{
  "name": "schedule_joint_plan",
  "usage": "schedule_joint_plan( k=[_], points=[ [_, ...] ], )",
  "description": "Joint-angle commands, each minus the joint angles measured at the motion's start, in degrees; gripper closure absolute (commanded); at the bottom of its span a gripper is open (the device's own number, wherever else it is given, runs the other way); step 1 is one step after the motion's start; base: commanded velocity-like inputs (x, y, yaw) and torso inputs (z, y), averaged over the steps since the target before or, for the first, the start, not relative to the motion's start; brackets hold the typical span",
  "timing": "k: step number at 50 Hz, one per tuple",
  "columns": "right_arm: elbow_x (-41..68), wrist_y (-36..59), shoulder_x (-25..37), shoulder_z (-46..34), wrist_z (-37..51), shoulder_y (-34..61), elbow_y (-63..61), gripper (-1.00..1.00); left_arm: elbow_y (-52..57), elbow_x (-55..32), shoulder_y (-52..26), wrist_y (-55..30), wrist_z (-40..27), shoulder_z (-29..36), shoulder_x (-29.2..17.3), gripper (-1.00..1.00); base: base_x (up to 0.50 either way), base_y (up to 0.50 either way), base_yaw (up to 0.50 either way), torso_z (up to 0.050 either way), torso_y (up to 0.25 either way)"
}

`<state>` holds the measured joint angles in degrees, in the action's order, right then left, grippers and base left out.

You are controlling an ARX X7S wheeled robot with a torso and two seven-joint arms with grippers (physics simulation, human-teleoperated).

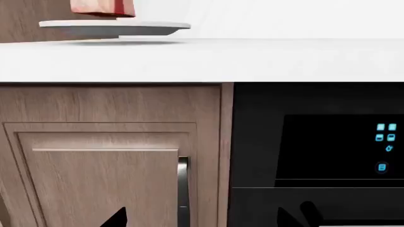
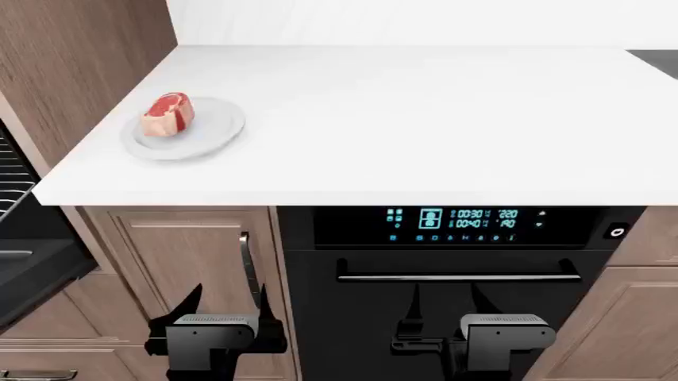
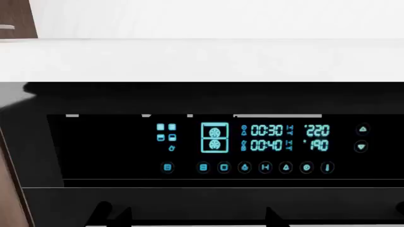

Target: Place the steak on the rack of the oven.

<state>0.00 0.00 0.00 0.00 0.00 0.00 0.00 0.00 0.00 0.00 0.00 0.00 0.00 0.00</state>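
The steak point(image 2: 167, 113), red-pink with a pale fat rim, lies on a round white plate point(image 2: 206, 131) at the left end of the white counter. In the left wrist view only the lower part of the steak point(image 1: 104, 7) shows, above the plate point(image 1: 113, 27). At the head view's far left edge I see a sliver of the silver wire rack point(image 2: 9, 178) inside the open oven point(image 2: 32, 238). Both grippers hang below counter height. My left gripper point(image 2: 228, 305) point(image 1: 205, 220) is open before a wood cabinet door. My right gripper point(image 2: 445, 305) point(image 3: 196, 218) is open in front of the black oven.
A black oven with blue display point(image 2: 456, 222) point(image 3: 252, 142) and a bar handle point(image 2: 458, 277) sits under the counter point(image 2: 424, 111). The wood cabinet door has a vertical handle point(image 2: 244, 262) point(image 1: 182, 189). A dark tray point(image 2: 27, 274) lies low in the tall oven. A wood panel point(image 2: 75, 48) rises beside the plate.
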Motion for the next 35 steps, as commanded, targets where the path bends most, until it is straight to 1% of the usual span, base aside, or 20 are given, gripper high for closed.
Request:
schedule_joint_plan(
  k=[1,5,7,8,20,22,23,35],
  points=[
    [2.4,-1.6,0.8,-0.6,0.5,0.2,1.7,-1.00,-1.6,0.5,-0.4,1.0,-2.0,1.1,-1.0,-1.00,0.00,0.00,0.00,0.000,0.000],
    [2.9,-1.7,1.8,-1.8,1.5,0.6,2.2,-1.00,-1.8,-0.7,-0.5,0.8,-2.5,2.0,-1.8,-1.00,0.00,0.00,0.00,0.000,0.000],
    [3.4,-1.8,2.0,-1.9,1.9,0.8,2.6,-1.00,-2.9,3.1,-1.1,-0.7,-5.9,2.7,-2.2,-1.00,0.00,0.00,0.00,0.000,0.000],
    [3.4,-1.8,2.0,-1.9,1.9,0.8,2.6,-1.00,-2.6,1.0,-0.8,0.4,-4.1,3.0,-2.4,-1.00,0.00,0.00,0.00,0.000,0.000],
    [5.0,-0.9,3.3,-4.2,2.8,0.9,1.9,-1.00,-2.5,-1.2,-1.0,0.5,-5.6,3.8,-3.3,-1.00,0.00,0.00,0.00,0.000,0.000],
    [5.2,-1.0,3.4,-4.3,3.0,0.9,1.8,-1.00,-2.6,-0.2,-1.1,-0.3,-6.7,4.2,-3.5,-1.00,0.00,0.00,0.00,0.000,0.000],
    [5.4,-1.0,3.5,-4.4,3.1,0.8,1.6,-1.00,-2.1,-0.8,-0.8,0.5,-6.1,4.4,-3.7,-1.00,0.00,0.00,0.00,0.000,0.000],
    [6.2,-1.3,4.2,-5.8,4.0,0.7,1.2,-1.00,-1.5,-1.0,-0.6,0.4,-6.7,6.1,-4.8,-1.00,0.00,0.00,0.00,0.047,0.006]
  ],
)
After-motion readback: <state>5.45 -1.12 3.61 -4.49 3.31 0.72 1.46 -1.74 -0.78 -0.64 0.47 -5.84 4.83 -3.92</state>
